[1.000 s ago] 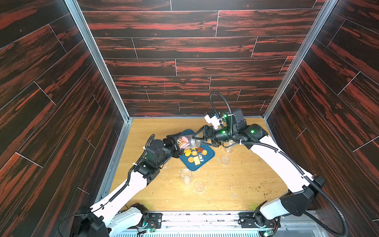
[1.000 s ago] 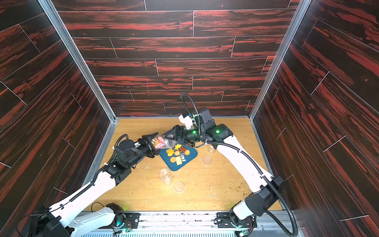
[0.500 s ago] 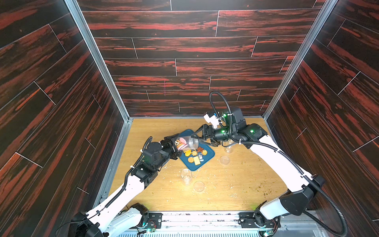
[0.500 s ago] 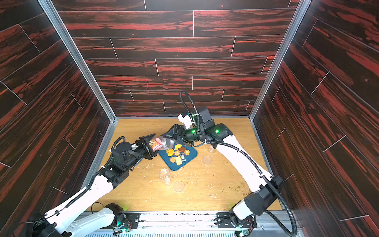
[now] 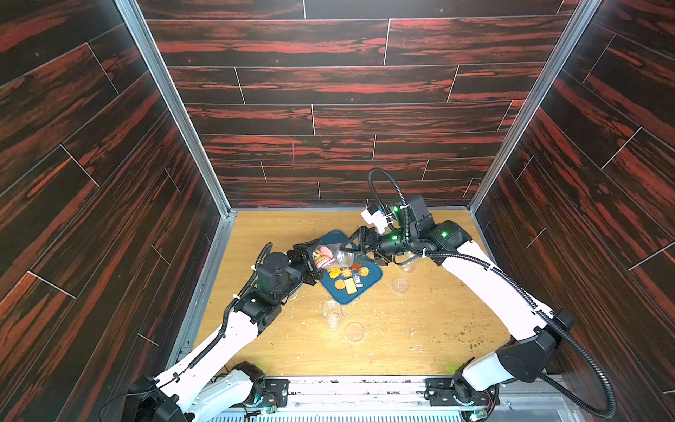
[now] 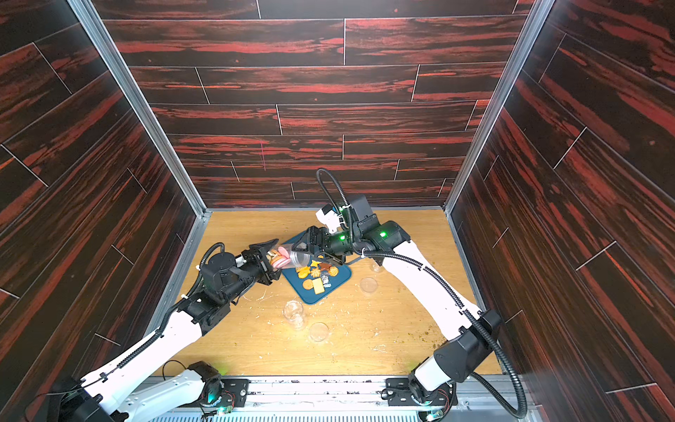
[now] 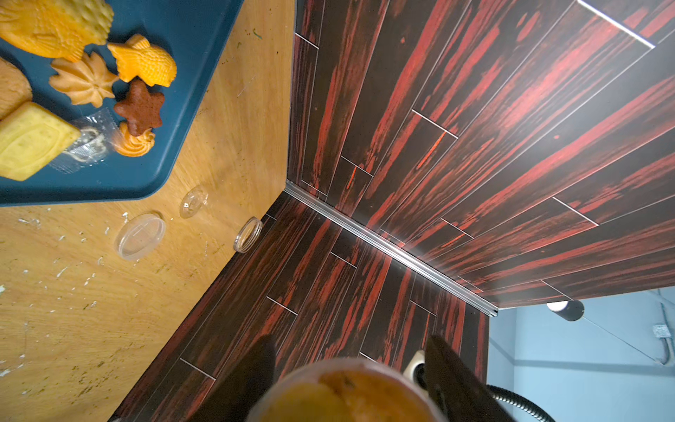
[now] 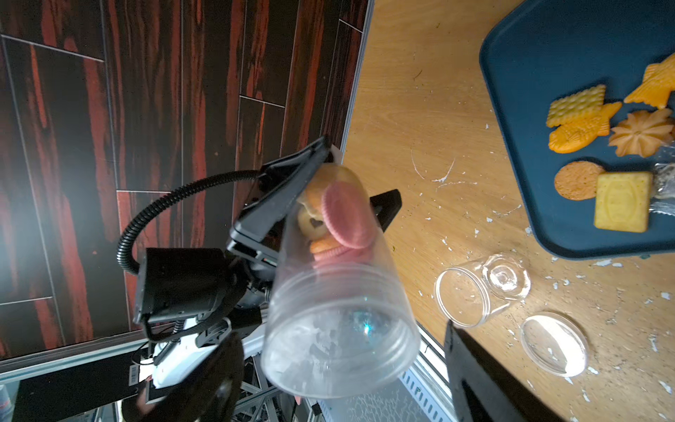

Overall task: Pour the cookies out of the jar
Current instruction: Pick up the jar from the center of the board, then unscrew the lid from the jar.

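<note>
A clear plastic jar (image 5: 330, 255) (image 6: 292, 257) lies roughly level in the air over the left edge of the blue tray (image 5: 343, 297) (image 6: 310, 297). My left gripper (image 5: 318, 260) (image 6: 274, 260) (image 7: 349, 350) is shut on its closed end (image 7: 347, 394). Pink rounds, an orange sandwich biscuit and a pretzel, some of the cookies (image 8: 347, 215), sit at that end. My right gripper (image 5: 352, 255) (image 6: 303, 252) (image 8: 341, 339) stands open around the jar's threaded end (image 8: 339, 329), with a gap on each side. Several more cookies (image 5: 347, 277) (image 7: 84, 80) (image 8: 602, 146) lie on the tray.
An empty clear jar (image 5: 331, 312) (image 8: 482, 288) stands upright in front of the tray, a lid (image 5: 354, 331) beside it. Another lid (image 5: 400, 285) and a small jar (image 5: 407, 263) sit under the right arm. A crinkled clear packet (image 7: 84, 149) lies among the tray's cookies. Crumbs dot the table.
The left arm has drawn the jar slightly to the left. The right gripper stays around the jar's threaded end.
</note>
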`<state>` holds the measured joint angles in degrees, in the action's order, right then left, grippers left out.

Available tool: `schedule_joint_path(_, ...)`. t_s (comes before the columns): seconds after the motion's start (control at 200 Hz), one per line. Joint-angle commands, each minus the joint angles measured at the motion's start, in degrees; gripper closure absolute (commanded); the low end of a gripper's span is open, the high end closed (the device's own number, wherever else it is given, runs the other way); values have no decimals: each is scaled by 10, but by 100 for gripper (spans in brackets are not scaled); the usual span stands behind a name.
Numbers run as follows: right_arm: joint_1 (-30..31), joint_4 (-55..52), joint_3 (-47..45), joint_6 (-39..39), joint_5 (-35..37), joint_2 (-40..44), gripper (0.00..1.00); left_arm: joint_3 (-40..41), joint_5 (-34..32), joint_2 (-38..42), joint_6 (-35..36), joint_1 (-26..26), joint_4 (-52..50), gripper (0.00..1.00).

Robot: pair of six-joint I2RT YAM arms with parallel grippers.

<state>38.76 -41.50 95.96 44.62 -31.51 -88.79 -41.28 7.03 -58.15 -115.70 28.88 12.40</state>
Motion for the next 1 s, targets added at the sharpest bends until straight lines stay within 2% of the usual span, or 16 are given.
schedule_joint_path(0.0,5,12,13,7,-12,-17,14,-20,1,6,3,0,17,41)
schedule_joint_path(0.296,9,28,4,16,-20,-22,15,-19,-5,10,3,0,14,41)
schedule_joint_path(0.636,13,42,-23,24,-28,-16,24,-16,-5,18,6,0,4,41)
schedule_joint_path(0.852,17,35,-28,22,-23,-15,24,-17,-6,19,7,0,2,41)
schedule_joint_path(0.997,17,37,-28,22,-22,-13,30,-17,-6,21,7,0,-1,41)
